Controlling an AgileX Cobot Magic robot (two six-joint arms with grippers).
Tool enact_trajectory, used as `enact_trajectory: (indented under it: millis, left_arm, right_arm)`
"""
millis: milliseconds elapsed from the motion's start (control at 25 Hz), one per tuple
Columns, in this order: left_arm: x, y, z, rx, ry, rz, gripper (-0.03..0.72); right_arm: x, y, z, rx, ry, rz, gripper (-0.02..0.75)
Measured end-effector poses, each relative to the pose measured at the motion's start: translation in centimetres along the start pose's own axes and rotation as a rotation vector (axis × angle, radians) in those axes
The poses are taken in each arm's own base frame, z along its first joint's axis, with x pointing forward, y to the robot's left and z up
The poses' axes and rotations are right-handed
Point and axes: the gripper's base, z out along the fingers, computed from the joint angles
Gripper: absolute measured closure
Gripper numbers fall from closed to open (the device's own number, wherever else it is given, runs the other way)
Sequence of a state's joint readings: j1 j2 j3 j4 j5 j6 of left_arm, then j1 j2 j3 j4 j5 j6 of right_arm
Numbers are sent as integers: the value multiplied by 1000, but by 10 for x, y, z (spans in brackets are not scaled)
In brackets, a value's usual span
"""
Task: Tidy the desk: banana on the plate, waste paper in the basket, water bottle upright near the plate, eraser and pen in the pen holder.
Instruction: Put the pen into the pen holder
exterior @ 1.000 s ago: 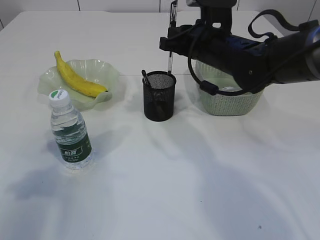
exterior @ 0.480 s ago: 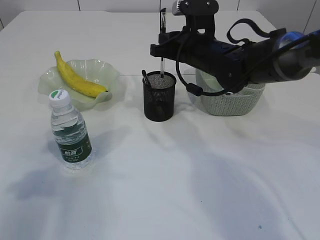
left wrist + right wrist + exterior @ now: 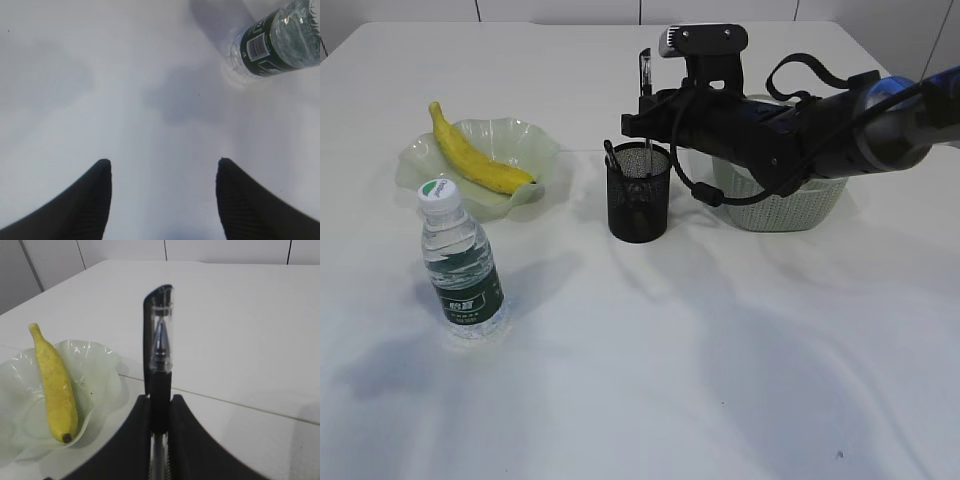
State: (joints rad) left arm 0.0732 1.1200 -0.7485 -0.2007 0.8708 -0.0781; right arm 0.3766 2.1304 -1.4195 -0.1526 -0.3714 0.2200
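Pen (image 3: 645, 100) upright at top centre, pinched by right tool (image 3: 647, 112), lower end inside holder (image 3: 639, 191). Left tool (image 3: 162, 200) spread, empty, over bare worktop (image 3: 100, 75) w/ bottle (image 3: 277, 42) upper right.

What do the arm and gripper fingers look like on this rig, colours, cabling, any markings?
Right arm: black body with a blue-tinted section toward the right edge, and a grey block on top by the wrist. Black cables loop loosely off it. Right gripper: black curved fingers. Left gripper: two black tapered fingers with faintly ribbed inner faces. No markings legible.
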Motion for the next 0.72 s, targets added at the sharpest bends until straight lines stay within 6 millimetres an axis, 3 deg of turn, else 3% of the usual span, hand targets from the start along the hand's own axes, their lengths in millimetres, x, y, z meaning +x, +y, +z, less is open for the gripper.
enact_trajectory:
  millis: [720]
  left_arm:
    - [0, 0, 0, 0, 2, 0, 223]
  right_arm:
    - [5, -1, 0, 12, 54, 0, 671]
